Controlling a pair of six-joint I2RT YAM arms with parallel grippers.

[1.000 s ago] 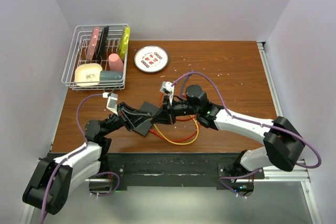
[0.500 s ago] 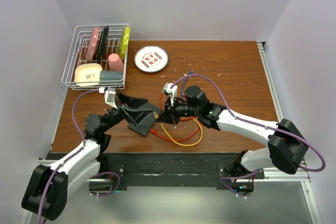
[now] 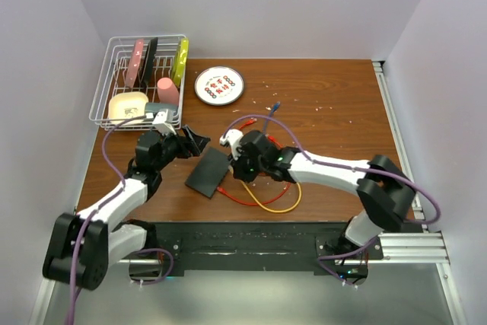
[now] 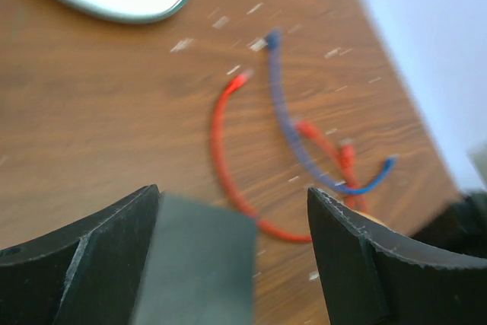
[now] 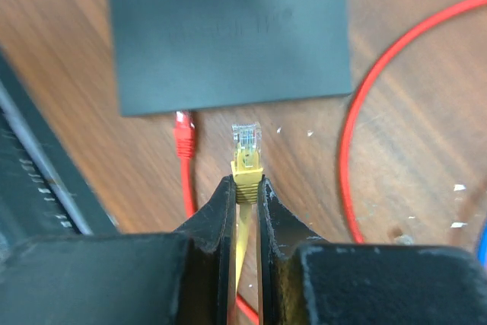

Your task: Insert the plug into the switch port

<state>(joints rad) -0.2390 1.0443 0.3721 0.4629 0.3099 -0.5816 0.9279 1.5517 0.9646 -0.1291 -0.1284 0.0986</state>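
Observation:
The switch (image 3: 208, 173) is a flat matte-black box lying on the wooden table; its ports do not show. My right gripper (image 3: 232, 172) is shut on the yellow plug (image 5: 247, 150), whose clear tip points at the switch's (image 5: 228, 32) near edge, a short gap away. The right gripper (image 5: 245, 182) pinches the plug's yellow boot. My left gripper (image 3: 195, 141) stands open just beyond the switch's far corner. In the left wrist view that corner of the switch (image 4: 198, 264) lies blurred beside one of the left gripper's (image 4: 232, 190) fingers, apart from the other.
A red plug (image 5: 183, 131) lies against the switch's edge, left of the yellow one. Red cable (image 3: 247, 197), yellow cable (image 3: 278, 205) and a blue cable (image 3: 274, 104) lie right of the switch. Behind stand a white plate (image 3: 219, 85) and a wire dish rack (image 3: 103, 81).
My left gripper opened, let go of the yellow plug and drew back toward the rack. The right gripper lowered the yellow plug toward the switch's edge.

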